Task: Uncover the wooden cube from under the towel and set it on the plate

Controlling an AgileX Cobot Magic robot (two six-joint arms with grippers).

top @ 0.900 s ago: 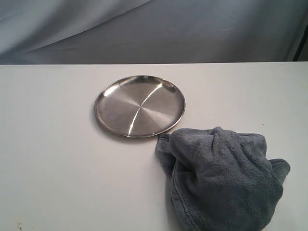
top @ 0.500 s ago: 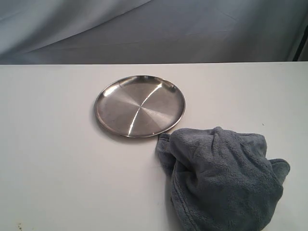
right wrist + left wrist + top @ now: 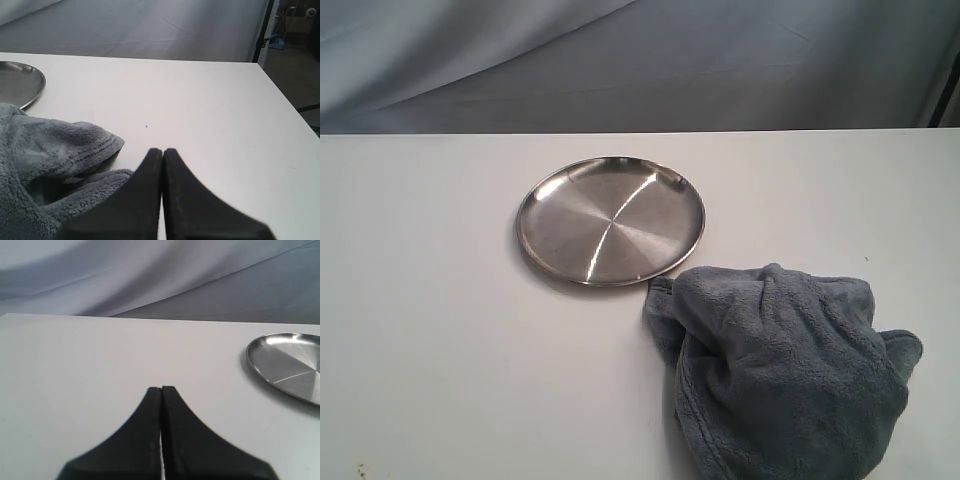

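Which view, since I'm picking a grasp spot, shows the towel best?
The exterior view: there the towel shows nearly whole, heaped beside the plate. The right wrist view catches only part of its folds. The left wrist view shows none of it.

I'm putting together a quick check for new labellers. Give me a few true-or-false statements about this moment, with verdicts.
1. The plate has nothing on it. True.
2. The wooden cube lies in plain sight on the table. False: no wooden cube shows in any view; only the bunched towel and the plate are there.
3. The left gripper is shut. True.
4. The right gripper is pinching a fold of the towel. False: its jaws are closed together with nothing between them.
5. The towel is draped over the plate. False: it lies in a heap beside the plate, leaving the dish uncovered.
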